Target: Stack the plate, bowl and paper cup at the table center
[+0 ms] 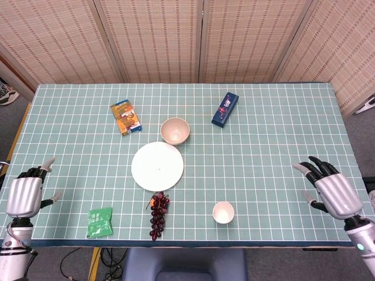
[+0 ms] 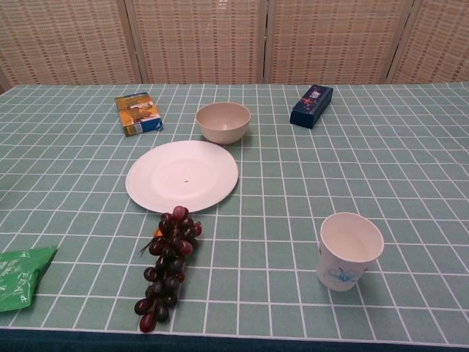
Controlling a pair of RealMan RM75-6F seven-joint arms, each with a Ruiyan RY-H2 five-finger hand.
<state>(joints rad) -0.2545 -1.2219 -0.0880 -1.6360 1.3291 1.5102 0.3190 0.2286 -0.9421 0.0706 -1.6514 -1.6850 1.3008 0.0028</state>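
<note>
The white plate [image 1: 157, 166] is lying flat on the green checked tablecloth [image 1: 263, 140], near the middle of the table. Nothing is sitting on the plate.

The beige bowl [image 1: 175, 130] is standing upright just behind the plate, toward the far side, very close to the plate's rim. In the chest view a thin strip of cloth is showing between them. The bowl is looking empty.

The paper cup [image 1: 223, 212] is standing upright in front of the plate and off to the right, near the front edge of the table. It is white with a small blue picture on its side, and it is well apart from the plate.

A bunch of dark red grapes [image 1: 157, 214] is lying just in front of the plate, with its top end almost touching the plate's rim. An orange and blue snack box [image 1: 126, 117] is lying behind the plate to the left. A dark blue box [image 1: 225, 109] is lying behind the plate to the right. A green packet [image 1: 100, 221] is lying in front of the plate, far to the left.

The left hand [image 1: 26, 194] is hanging over the left edge of the table, far from the plate, holding nothing with its fingers apart. The right hand [image 1: 331, 190] is hanging over the right side of the table, also far from the plate, with fingers spread and holding nothing.
</note>
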